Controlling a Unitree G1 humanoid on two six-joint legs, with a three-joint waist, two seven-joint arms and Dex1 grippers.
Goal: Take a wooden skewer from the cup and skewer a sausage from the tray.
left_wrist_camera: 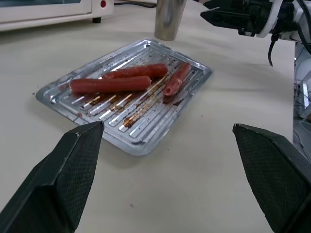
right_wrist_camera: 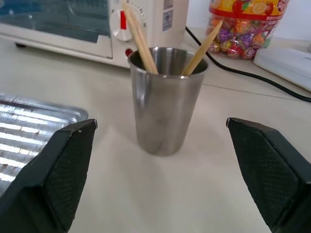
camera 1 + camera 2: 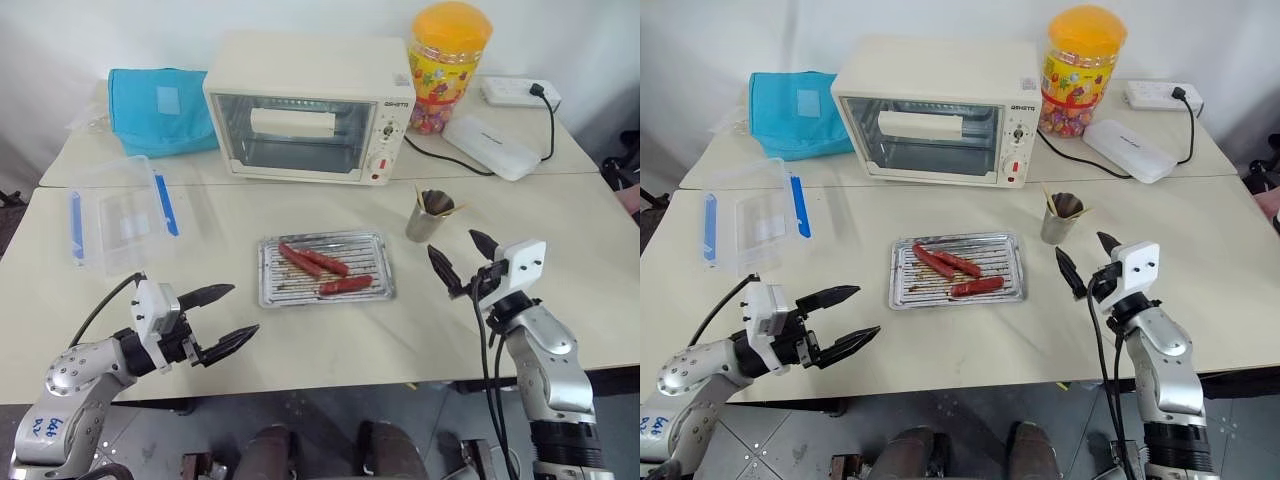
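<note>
A small steel cup [image 3: 428,218] stands right of the tray, with wooden skewers [image 2: 138,39] leaning inside it. The silver tray [image 3: 375,255] lies at the table's middle and holds three red sausages [image 3: 300,260] [image 3: 346,285]. My right gripper [image 3: 451,241] is open just in front of the cup and points at it; in the right wrist view the cup [image 2: 165,102] stands between and beyond the fingers. My left gripper [image 3: 245,310] is open near the table's front left and points toward the tray [image 1: 141,141], a short gap away. Neither gripper holds anything.
A toaster oven [image 3: 310,105] stands at the back, with an orange-lidded candy jar [image 3: 447,65] to its right. A white case [image 3: 490,145] and a power strip [image 3: 518,92] with its cable lie behind the cup. On the left are a clear blue-edged box [image 3: 120,212] and a blue bag [image 3: 160,108].
</note>
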